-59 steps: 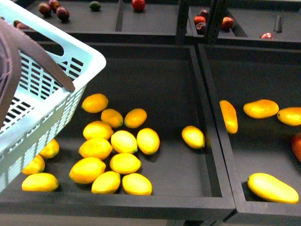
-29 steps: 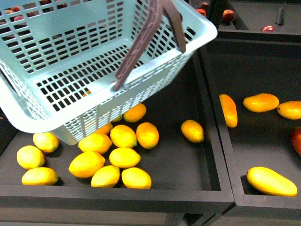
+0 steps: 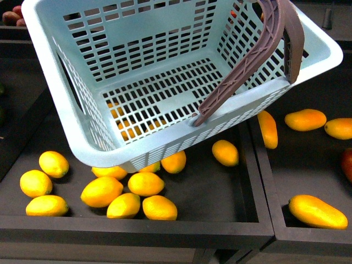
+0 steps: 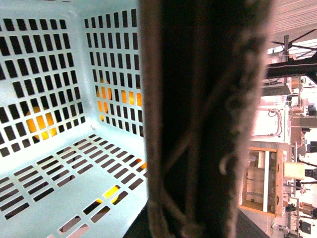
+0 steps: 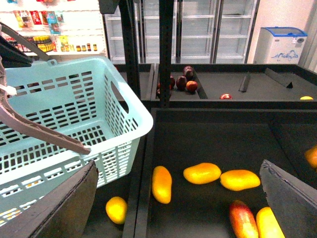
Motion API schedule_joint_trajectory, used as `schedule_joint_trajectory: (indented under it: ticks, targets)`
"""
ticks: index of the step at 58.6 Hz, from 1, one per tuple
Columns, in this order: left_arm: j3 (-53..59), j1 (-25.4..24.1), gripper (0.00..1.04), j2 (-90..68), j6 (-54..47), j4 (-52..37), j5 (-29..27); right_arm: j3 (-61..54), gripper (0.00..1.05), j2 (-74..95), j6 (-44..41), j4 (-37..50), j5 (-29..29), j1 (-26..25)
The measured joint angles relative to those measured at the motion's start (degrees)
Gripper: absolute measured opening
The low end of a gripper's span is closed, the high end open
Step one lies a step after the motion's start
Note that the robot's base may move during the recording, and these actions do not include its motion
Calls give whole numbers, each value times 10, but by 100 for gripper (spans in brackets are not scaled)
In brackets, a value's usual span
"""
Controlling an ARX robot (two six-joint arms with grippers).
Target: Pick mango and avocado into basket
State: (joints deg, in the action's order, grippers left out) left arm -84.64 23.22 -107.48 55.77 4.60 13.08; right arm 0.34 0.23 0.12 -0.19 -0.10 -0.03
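Hanging tilted in the air, the basket (image 3: 82, 121) is over a black bin (image 3: 220, 230) of small yellow fruits (image 3: 146, 184). It is empty. Its brown handle (image 3: 247, 60) fills the left wrist view. The left gripper does not show, so I cannot tell its grip. The right gripper (image 5: 178, 168) is wide open and holds nothing. A mango (image 3: 318, 212) lies in the next bin (image 3: 313, 245), well apart from the basket.

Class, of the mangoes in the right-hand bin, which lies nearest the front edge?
The large mango, alone at the front; the rest lie farther back.
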Motion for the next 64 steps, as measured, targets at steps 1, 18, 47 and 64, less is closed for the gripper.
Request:
schedule_joint_trajectory:
  ticks: [1,18,47,64]
  targets:
    - [0,0,6,0,0,0,0,0,97,0,0,0,0,0]
    - [0,-3,6,1,-3,0,-7,27,97,34,21,-69,48,9]
    - [0,-3,6,3,-5,0,-5,205,97,671,10,248,-16,-162]
    - [0,-3,6,3,-5,0,-4,452,97,1109,-37,327,-35,-213]
